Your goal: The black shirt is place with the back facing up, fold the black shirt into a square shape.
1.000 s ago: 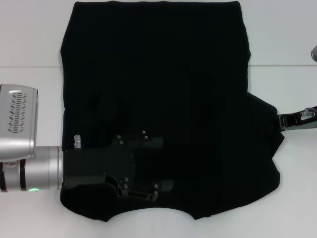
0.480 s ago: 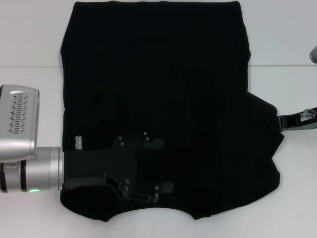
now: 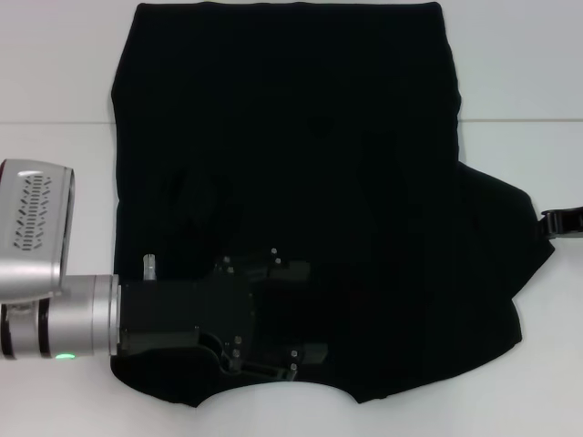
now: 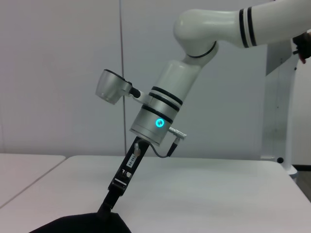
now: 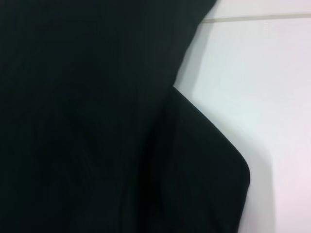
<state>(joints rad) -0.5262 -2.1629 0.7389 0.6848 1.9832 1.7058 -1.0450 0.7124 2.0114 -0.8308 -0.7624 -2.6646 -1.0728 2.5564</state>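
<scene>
Black shirt [image 3: 301, 173] lies spread flat on the white worktop [image 3: 55, 73], curved neckline at the near edge, sleeve reaching right. My left claw [image 3: 305, 309] sits low over the fabric near the neckline, fingers released and apart. My right claw [image 3: 563, 221] pinches the sleeve's tip at the right edge. No writing shows on the shirt.
</scene>
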